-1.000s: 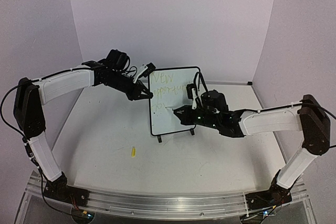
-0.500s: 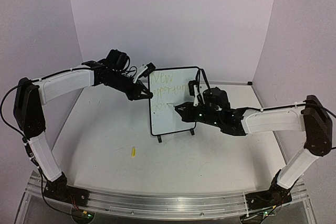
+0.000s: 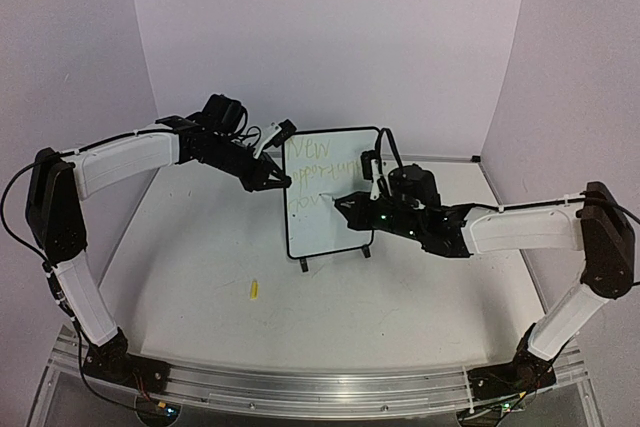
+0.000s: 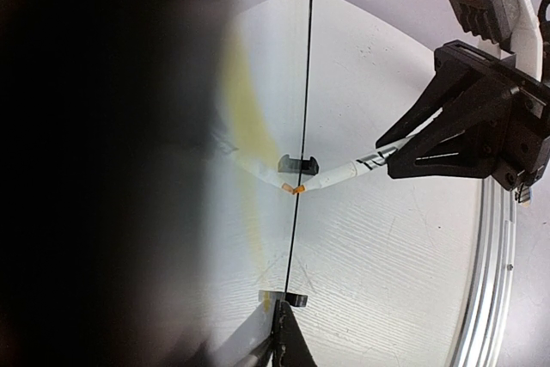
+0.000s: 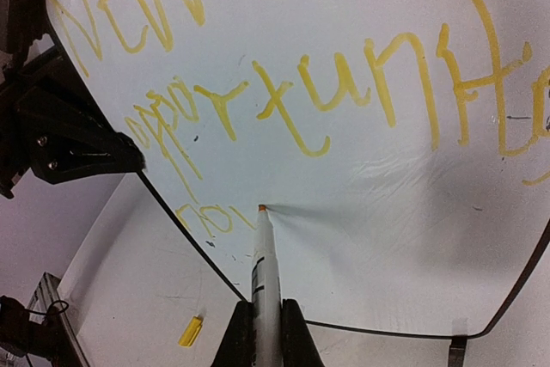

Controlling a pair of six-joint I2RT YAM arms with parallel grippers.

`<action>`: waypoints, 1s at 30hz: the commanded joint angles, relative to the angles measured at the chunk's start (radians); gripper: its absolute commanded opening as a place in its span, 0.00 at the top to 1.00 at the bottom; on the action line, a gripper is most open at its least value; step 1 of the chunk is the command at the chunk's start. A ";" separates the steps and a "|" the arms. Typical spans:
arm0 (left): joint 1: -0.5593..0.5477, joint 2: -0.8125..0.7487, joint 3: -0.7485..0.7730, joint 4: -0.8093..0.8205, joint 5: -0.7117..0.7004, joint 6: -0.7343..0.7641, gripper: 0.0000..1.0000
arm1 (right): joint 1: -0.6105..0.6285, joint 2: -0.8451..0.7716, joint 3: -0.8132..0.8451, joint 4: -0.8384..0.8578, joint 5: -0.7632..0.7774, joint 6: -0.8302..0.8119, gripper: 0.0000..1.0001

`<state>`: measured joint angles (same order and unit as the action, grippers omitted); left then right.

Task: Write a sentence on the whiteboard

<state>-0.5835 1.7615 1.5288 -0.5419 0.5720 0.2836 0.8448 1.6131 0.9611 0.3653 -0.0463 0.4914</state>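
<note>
Left claw: The left claw [image 3: 280, 182] is shut tight on the left edge of the small upright whiteboard with a thin black frame [image 3: 325, 232].
Why it is pinched: The whiteboard is probably held so that it is not pushed over or slid back when the pen is pressed on it.
Right claw: The right claw [image 5: 265, 311] is closed around a slim white marker with an orange tip [image 5: 263, 264]. The marker sticks straight out in front of it.
Marker tip: The tip is touching the white face just ahead of the right claw, at the end of the third line.
Why it is pointed so: The marker is aimed straight at the board, likely so that a clean line can be drawn.
Sentence: The faint yellow handwritten sentence [image 5: 277, 94] is spread above and to the left of the right claw. "New" can be read on top, then a long word, then a few letters. It is judged to be unfinished.
Cap: A small yellow cap [image 3: 254, 290] is lying on the white table [image 3: 200, 247], well apart from both claws and nearer the arm bases.
What is changed: Since a second ago, the right claw has been moved a little up and away from the left claw. A bit more writing seems to be there, but it is too faint to be sure. The left claw, the whiteboard and the cap have not been moved.
</note>
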 commanded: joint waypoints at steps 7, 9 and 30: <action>-0.004 -0.016 -0.023 -0.067 -0.096 0.032 1.00 | -0.016 0.030 -0.040 0.018 0.026 0.038 1.00; -0.004 -0.016 -0.022 -0.067 -0.097 0.033 1.00 | -0.016 0.034 -0.043 0.018 0.025 0.041 1.00; -0.004 -0.016 -0.022 -0.067 -0.096 0.031 1.00 | -0.021 -0.044 0.004 0.006 0.111 0.010 1.00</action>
<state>-0.5835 1.7615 1.5288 -0.5419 0.5713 0.2836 0.8445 1.6139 0.9180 0.3518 -0.0219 0.5181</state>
